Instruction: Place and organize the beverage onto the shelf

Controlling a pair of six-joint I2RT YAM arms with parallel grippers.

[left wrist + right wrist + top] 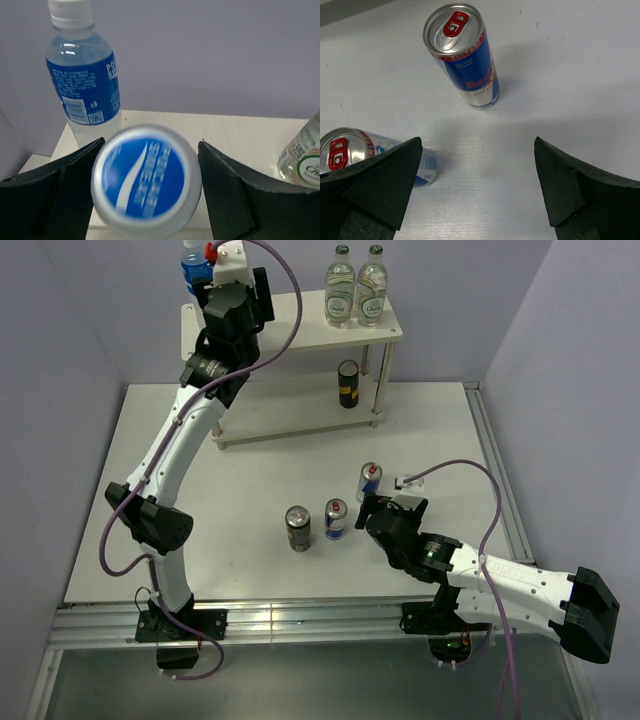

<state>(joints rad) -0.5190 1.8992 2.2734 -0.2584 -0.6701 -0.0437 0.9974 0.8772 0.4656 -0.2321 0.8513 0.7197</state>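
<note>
My left gripper (150,180) is over the left end of the cream-white shelf (300,325), open around a water bottle whose blue cap (146,180) is between the jaws. A second water bottle (85,80) stands just behind it on the top board. One dark can (348,383) stands on the lower board, another (298,528) on the table. Two blue-and-silver cans (336,519) (369,481) stand on the table. My right gripper (477,175) is open and empty, with one can ahead (465,55) and one beside its left finger (350,150).
Two green-capped clear bottles (355,288) stand at the right end of the shelf's top board; one shows at the right edge of the left wrist view (302,160). A purple wall stands close behind the shelf. The white table (240,540) ends in a metal rail at the front.
</note>
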